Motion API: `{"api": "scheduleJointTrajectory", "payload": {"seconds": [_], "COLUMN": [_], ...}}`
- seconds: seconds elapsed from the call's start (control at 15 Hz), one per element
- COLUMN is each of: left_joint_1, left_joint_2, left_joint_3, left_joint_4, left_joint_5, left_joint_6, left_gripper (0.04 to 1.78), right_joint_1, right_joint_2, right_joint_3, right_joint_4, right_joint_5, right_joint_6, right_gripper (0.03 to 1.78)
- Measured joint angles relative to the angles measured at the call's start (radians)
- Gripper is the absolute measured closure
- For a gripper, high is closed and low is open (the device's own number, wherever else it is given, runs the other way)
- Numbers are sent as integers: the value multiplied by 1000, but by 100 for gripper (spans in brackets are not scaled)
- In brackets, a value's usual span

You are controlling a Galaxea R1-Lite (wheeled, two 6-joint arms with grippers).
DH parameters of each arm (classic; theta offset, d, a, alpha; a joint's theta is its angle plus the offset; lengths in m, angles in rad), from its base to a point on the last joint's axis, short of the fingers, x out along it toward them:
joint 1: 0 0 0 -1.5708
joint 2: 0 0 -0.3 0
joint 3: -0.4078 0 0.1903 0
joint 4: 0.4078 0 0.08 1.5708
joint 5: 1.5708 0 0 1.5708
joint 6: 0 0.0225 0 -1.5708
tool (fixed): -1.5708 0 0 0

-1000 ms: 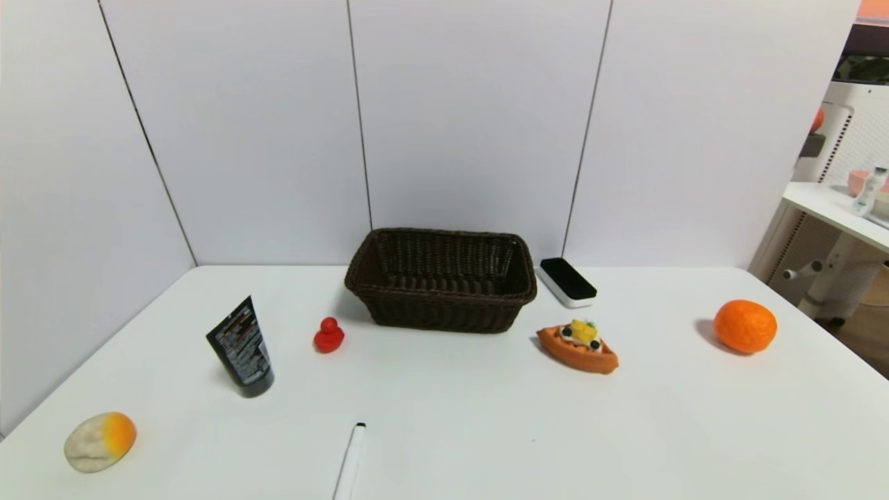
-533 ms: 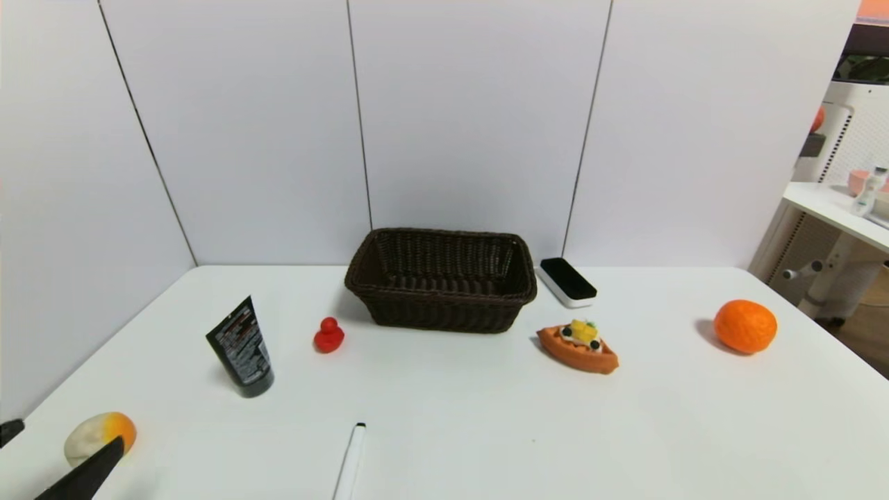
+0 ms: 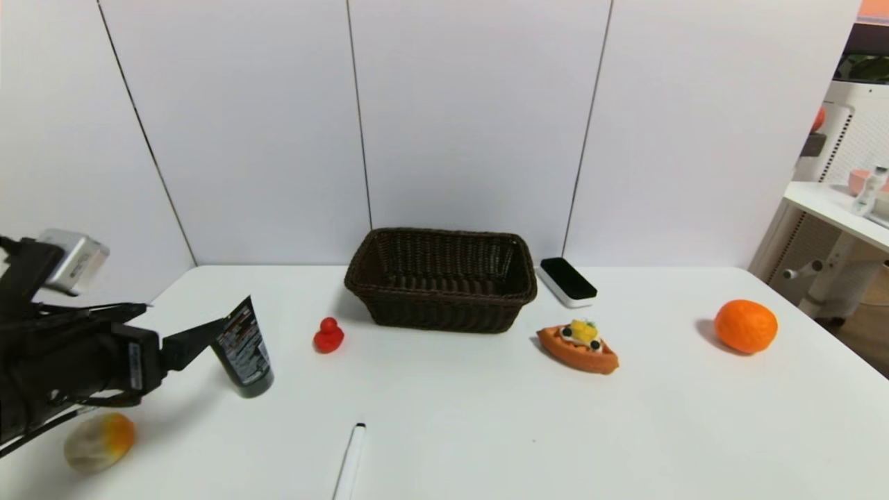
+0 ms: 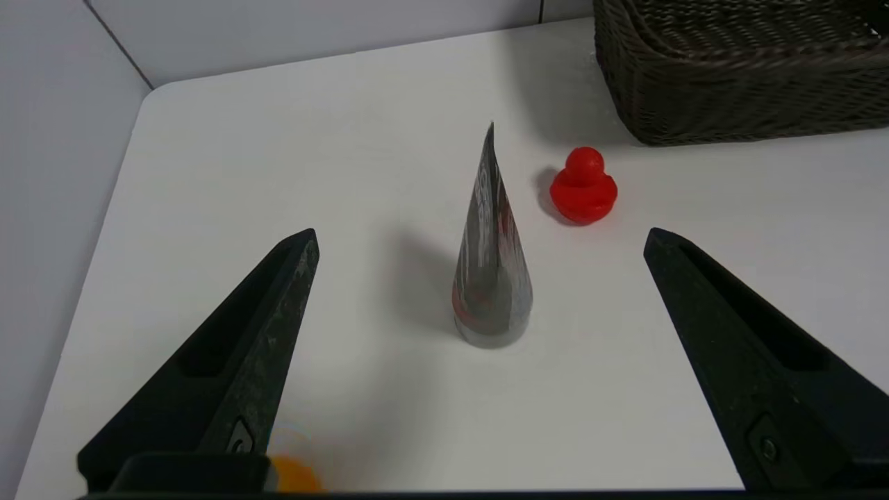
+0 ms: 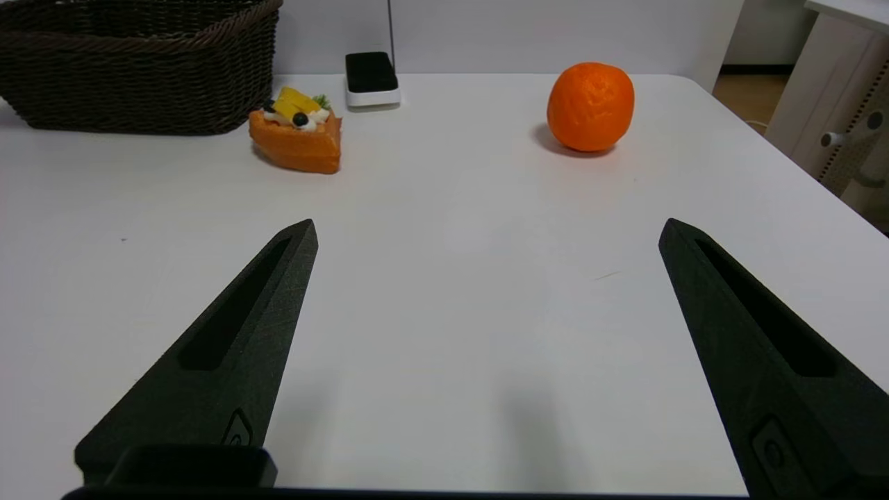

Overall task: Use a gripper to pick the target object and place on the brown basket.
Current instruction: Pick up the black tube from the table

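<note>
The black squeeze tube (image 3: 243,351) stands upright on its cap at the table's left, crimped end up. My left gripper (image 3: 208,333) is open and empty just left of the tube, fingers pointing at it. In the left wrist view the tube (image 4: 492,278) stands ahead of and between the spread fingers of the left gripper (image 4: 479,232), without touching them. The brown basket (image 3: 441,305) stands at the back middle, empty; its corner shows in the left wrist view (image 4: 729,104). My right gripper (image 5: 486,226) is open and empty over bare table, out of the head view.
A red duck (image 3: 328,335) sits between tube and basket. A white marker (image 3: 349,462) lies at the front. A yellow-white ball (image 3: 99,439) lies under the left arm. A toy cake slice (image 3: 578,345), a white box (image 3: 568,281) and an orange (image 3: 745,326) are at the right.
My left arm has come into the head view from the lower left, risen, and moved up to the tube with its fingers open. Nothing on the table has moved.
</note>
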Motion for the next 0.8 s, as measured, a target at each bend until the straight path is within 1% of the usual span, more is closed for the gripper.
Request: {"api": "scheduleJointTrajectory", "payload": {"seconds": [0.2,0.33,0.53,0.8], "left_joint_1": [-2,-3,-3,-2], "left_joint_2": [180,271,369,429], "left_joint_3": [-21,-20,26,61], "left_joint_4": [-146,-231,-350,-413], "left_joint_5": [-1,-20,-43,-44], "left_joint_6": [-3,-10,-29,-44], "left_gripper": [13,13,13,13], "right_joint_1": [0,0,0,0], "right_joint_2": [0,0,0,0], "right_joint_3": [0,0,0,0], "right_joint_4": [-1,-1,-1,-1], "right_joint_5": [0,0,0,0], "right_joint_6": [0,0,0,0], "right_gripper": [11,11,11,11]}}
